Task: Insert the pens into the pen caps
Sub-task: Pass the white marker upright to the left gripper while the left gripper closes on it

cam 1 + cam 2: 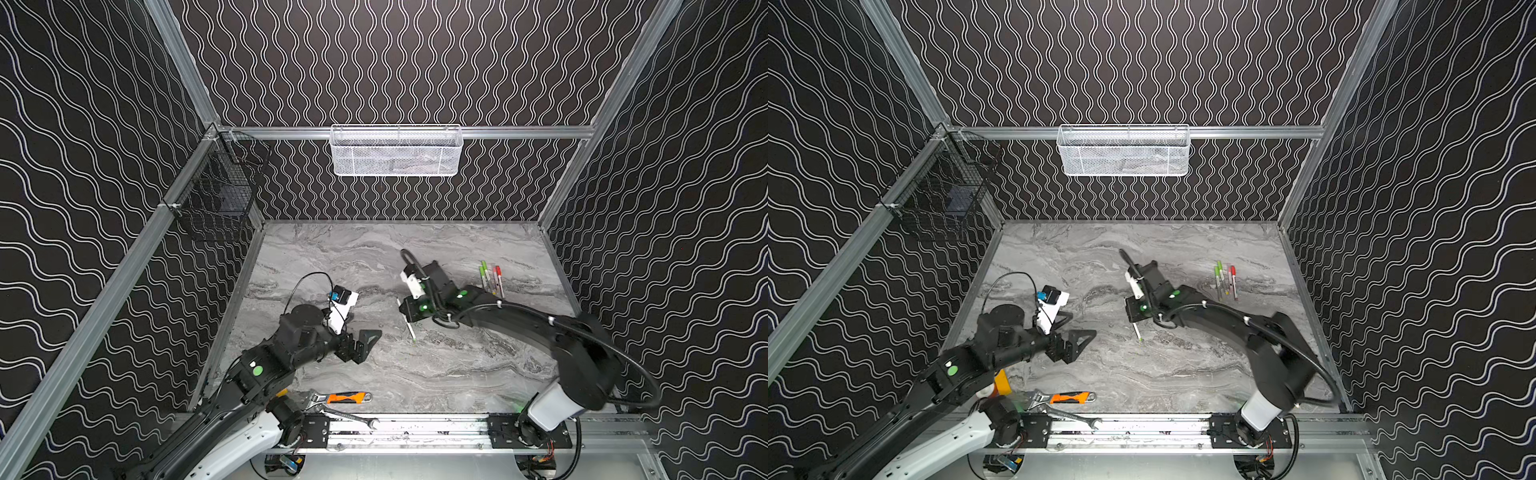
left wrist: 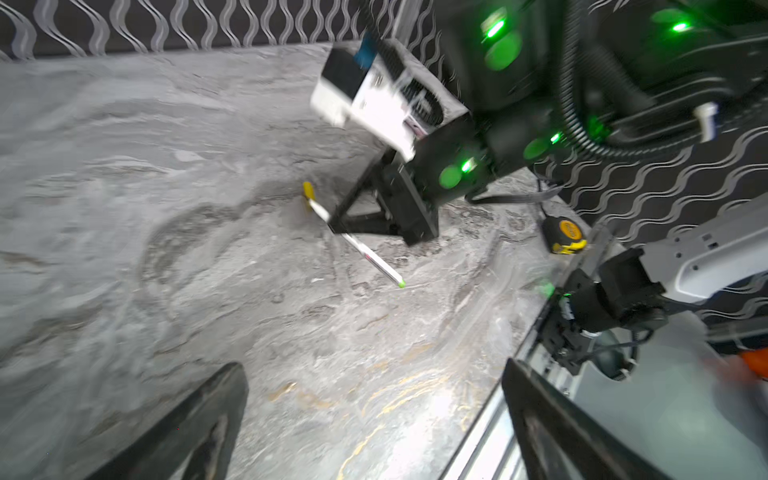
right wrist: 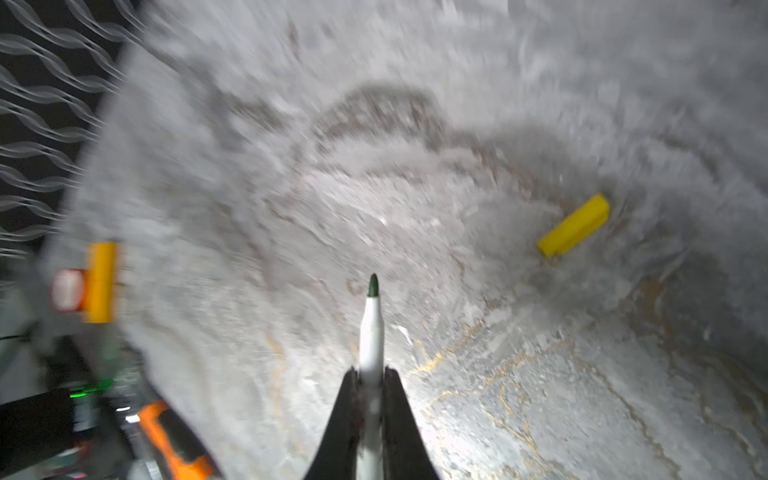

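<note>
The right gripper was clamped tight on one pen, whose green nib pointed toward eleven o'clock in a top view. The left gripper, at its eight o'clock, gaped wide and empty. One yellow cap lay loose nearby (the last, I'd say); next it needed picking up and lining up with the nib. Three capped pens rested at two o'clock: two green, one red.
</note>
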Controlling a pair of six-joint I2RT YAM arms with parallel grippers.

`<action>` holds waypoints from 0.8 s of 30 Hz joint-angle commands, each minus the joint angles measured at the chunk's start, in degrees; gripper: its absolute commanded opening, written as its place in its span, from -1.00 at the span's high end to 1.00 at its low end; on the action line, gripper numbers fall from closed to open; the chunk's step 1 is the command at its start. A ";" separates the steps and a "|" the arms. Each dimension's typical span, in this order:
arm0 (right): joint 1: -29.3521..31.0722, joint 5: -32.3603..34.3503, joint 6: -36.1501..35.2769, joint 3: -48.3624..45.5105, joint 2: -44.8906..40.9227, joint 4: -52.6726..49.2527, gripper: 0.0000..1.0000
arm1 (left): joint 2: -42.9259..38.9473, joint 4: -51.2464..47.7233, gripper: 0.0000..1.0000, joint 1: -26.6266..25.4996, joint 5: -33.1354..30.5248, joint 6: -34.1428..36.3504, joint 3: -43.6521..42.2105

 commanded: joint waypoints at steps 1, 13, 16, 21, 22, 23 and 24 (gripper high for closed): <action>-1.51 -11.23 -1.52 -6.30 -7.27 16.17 0.80 | 2.20 9.73 -0.97 -0.02 7.81 -2.43 -1.24; -1.39 -30.98 4.78 -15.37 -19.12 42.65 0.81 | 7.73 27.87 -0.82 -0.10 20.38 -3.99 -5.74; -0.87 -33.72 7.72 -16.87 -20.50 48.77 0.81 | 7.98 32.22 -0.68 -0.10 22.86 -4.58 -6.92; -0.55 -36.71 13.36 -18.95 -21.25 58.20 0.81 | 8.09 41.09 -0.47 -0.18 26.70 -6.22 -9.62; -0.48 -37.46 14.78 -19.30 -21.00 60.54 0.81 | 8.53 42.45 -0.45 -0.08 27.67 -6.56 -9.79; -0.42 -38.09 16.24 -19.54 -20.70 62.65 0.81 | 9.04 44.15 -0.42 -0.12 28.80 -7.08 -10.02; -0.31 -38.17 17.37 -19.89 -20.43 64.27 0.81 | 9.47 45.64 -0.39 -0.10 29.86 -7.52 -10.16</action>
